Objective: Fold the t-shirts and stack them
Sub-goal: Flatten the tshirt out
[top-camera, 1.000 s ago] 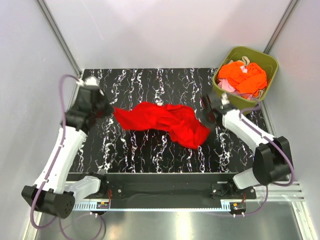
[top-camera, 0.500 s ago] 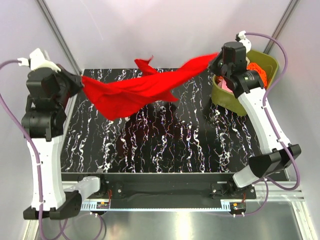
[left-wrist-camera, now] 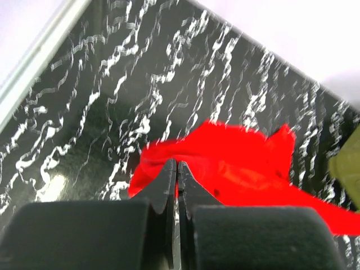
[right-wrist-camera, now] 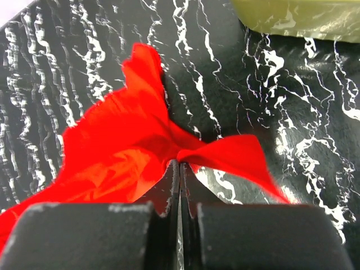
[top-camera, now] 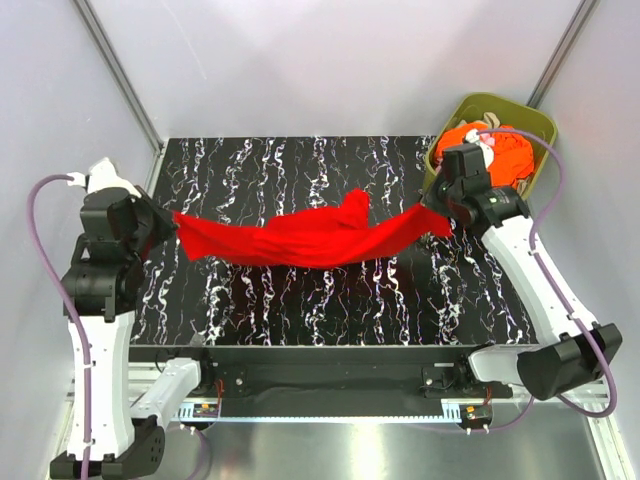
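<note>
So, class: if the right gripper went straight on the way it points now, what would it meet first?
The right gripper is shut on the red t-shirt, so that cloth comes first; beyond it, probably the marbled table, though depth is unclear.

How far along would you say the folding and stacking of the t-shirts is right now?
Done: nothing yet; no folded shirt or stack shows on the table. In hand: the red t-shirt is stretched between the left jaws and the right jaws, both shut on its ends. Remaining: folding it, then the orange shirts in the olive bin.
</note>
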Tool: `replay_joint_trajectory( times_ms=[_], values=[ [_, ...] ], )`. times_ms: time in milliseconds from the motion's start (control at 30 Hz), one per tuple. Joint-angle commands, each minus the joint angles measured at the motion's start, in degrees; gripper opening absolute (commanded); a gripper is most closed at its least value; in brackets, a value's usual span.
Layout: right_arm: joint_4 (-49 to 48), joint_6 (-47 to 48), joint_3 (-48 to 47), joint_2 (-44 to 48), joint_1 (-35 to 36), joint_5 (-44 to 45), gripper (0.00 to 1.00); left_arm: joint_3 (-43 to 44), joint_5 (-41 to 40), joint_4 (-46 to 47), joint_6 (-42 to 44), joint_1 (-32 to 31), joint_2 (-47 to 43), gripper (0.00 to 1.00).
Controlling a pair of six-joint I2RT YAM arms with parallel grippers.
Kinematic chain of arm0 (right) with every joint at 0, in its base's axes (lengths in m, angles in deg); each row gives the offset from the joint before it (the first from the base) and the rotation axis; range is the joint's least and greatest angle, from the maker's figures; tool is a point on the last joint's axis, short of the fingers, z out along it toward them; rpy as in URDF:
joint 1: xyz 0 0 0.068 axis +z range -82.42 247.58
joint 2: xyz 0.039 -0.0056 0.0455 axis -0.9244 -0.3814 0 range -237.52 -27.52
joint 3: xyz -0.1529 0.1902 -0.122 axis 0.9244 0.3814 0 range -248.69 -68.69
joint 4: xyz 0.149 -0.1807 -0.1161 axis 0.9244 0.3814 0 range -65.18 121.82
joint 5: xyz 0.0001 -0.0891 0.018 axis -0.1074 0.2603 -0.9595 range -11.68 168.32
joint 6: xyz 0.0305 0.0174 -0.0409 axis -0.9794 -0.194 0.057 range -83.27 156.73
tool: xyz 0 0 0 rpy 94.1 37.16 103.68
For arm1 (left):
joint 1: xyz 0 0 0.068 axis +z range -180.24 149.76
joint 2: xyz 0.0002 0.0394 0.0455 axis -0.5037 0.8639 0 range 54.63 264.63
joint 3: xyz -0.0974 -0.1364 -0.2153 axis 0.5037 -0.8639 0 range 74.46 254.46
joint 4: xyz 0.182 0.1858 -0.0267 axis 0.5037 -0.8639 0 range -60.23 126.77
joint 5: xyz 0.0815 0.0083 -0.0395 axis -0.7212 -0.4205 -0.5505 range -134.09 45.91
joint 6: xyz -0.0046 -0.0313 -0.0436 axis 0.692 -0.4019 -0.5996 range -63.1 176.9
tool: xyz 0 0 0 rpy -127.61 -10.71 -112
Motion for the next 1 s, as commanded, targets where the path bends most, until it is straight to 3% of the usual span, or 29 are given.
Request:
replay_joint_trajectory(
  times_ms=[0,100,233,333,467,600,700,767,833,900,967],
  values=[
    [1.14,0.57,-8.5,4.27,-0.02,-0.38,0.0,9.06,-2.61,3.78,0.02,0.27,-0.77,0.0],
    [2.73,-1.54,-12.73,6.38,-0.02,-3.45,0.0,15.84,-1.99,3.52,-0.86,0.27,0.81,0.0],
    [2.03,-1.99,-14.58,5.6,-0.02,-4.52,0.0,17.79,-0.93,3.69,-1.48,0.27,2.83,0.0],
    [-0.07,0.64,-16.33,-0.7,-0.02,-4.6,0.0,12.01,1.08,4.13,-1.92,0.27,3.98,0.0],
    [-3.41,2.85,-20.2,-11.08,0.06,-14.5,0.0,2.86,2.76,6.68,-2.1,0.27,3.02,0.0],
    [-4.12,5.04,-27.04,-23.65,0.59,-18.66,0.0,-3.56,2.58,8.97,-1.57,0.27,1.96,0.0],
    [-1.94,8.2,-35.21,-34.28,1.38,-22.79,0.1,-7.08,4.25,10.98,-1.83,0.27,1.61,0.0],
    [2.97,8.74,-44.17,-41.49,1.82,-18.7,0.22,-9.19,4.95,11.52,-1.83,0.27,1.61,0.0],
    [11.85,7.26,-51.89,-45.19,2.61,-14.99,0.26,-10.86,4.96,11.96,-1.74,0.27,1.52,0.0],
    [17.57,4.1,-52.38,-43.73,3.66,-9.19,0.3,-12.53,5.39,12.92,-1.57,0.27,1.08,0.0],
    [17.68,1.02,-46.78,-39.78,4.81,-4.7,0.33,-13.5,6.18,13.54,-1.83,0.27,0.56,0.0]
  ],
)
